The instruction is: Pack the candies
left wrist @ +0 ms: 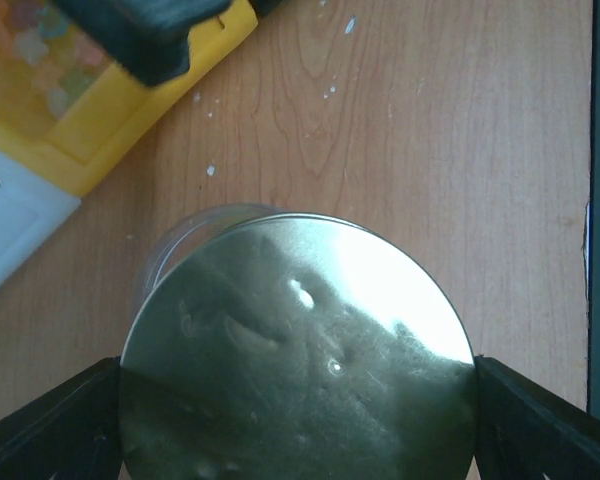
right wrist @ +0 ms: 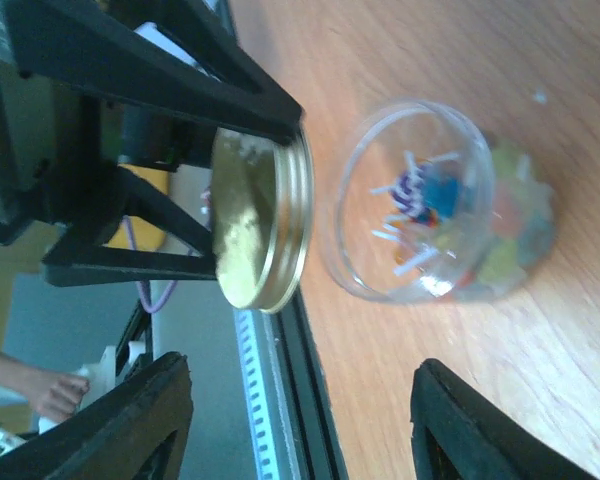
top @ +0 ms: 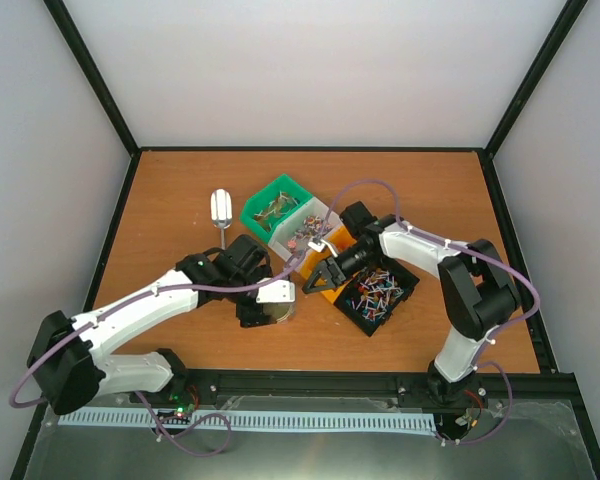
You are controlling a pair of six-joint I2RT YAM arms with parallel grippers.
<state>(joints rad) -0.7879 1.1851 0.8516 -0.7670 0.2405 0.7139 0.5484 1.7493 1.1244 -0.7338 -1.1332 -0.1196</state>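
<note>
Starting overhead: your left gripper (top: 265, 308) sits just below table centre, and the right gripper (top: 318, 278) is close at its 2 o'clock. Candies (top: 378, 290) are heaped in the black bin (top: 408, 283) at 3 o'clock of the right gripper. More lie in the green bin (top: 255, 213) and white bin (top: 280, 240) at its 11 o'clock. A metal scoop (top: 221, 210) lies apart, at 9 o'clock of the green bin.

Left wrist: your fingers (left wrist: 50, 425) are spread wide and clamp a gold lid (left wrist: 300, 350) by its 9 and 3 o'clock edges. The glass jar (left wrist: 190, 235) shows its rim past the lid at 11 o'clock.

Right wrist: your fingers (right wrist: 130, 420) stand apart with nothing between them. The lid is at 10 o'clock. The jar at its 3 o'clock is just beside it, apart, with its mouth uncovered and candies inside.
</note>
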